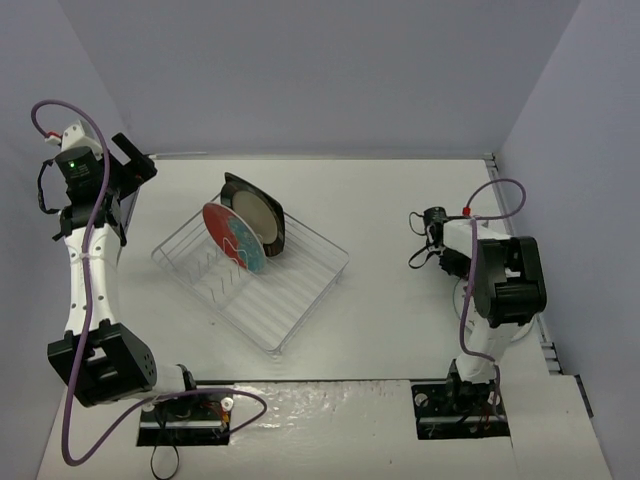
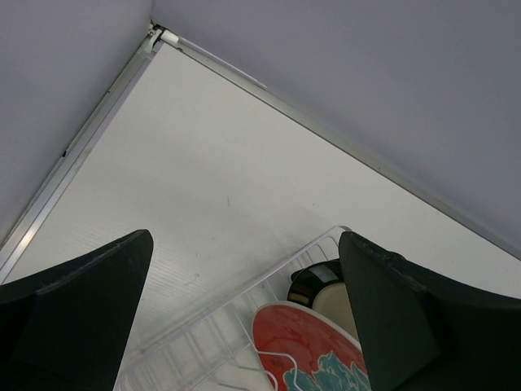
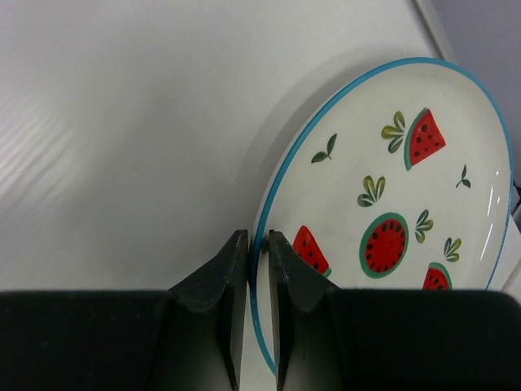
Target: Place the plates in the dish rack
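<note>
The white plate is almost fully hidden under the right arm in the top view, so only the right wrist view shows it well. It has a blue rim and red watermelon pieces. It is on the right side of the surface, well apart from the dish rack. Its lower part is hidden behind the right claw, and I cannot tell if it lies flat. The right claw is clenched on the rim of this plate, with one finger on each side. The dish rack stands in the middle of the surface and holds two plates upright at its far end. The red-and-teal plate is in front, and the black square plate with a beige centre is behind it, partly covered. The left claw is released and spread wide near the far left corner, grasping nothing.
</note>
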Robot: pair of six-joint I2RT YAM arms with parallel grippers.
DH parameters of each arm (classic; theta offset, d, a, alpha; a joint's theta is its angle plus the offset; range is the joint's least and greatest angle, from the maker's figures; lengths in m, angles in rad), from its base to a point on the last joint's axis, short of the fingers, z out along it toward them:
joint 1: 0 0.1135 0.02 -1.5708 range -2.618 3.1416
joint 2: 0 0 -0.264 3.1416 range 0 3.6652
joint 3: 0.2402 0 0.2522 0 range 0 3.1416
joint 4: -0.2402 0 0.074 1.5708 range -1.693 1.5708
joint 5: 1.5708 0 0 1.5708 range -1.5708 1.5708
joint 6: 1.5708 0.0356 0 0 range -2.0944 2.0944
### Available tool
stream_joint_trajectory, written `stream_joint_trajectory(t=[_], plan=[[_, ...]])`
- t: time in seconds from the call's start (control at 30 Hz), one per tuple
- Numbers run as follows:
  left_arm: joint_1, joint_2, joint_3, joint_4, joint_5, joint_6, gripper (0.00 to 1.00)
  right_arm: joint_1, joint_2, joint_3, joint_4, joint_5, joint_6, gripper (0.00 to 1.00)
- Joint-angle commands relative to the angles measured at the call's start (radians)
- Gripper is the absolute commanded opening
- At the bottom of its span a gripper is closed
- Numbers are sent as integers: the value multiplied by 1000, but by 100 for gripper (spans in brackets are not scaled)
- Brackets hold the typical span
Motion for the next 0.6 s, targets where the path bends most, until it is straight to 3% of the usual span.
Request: stream_joint_trajectory(t=[0.0, 0.57], plan=[[-2, -50, 26, 81, 15, -2, 97, 143, -83, 62, 44, 50, 17, 0], [-29, -50, -9, 113, 67, -23, 97, 536, -225, -32, 387, 162, -269, 0]])
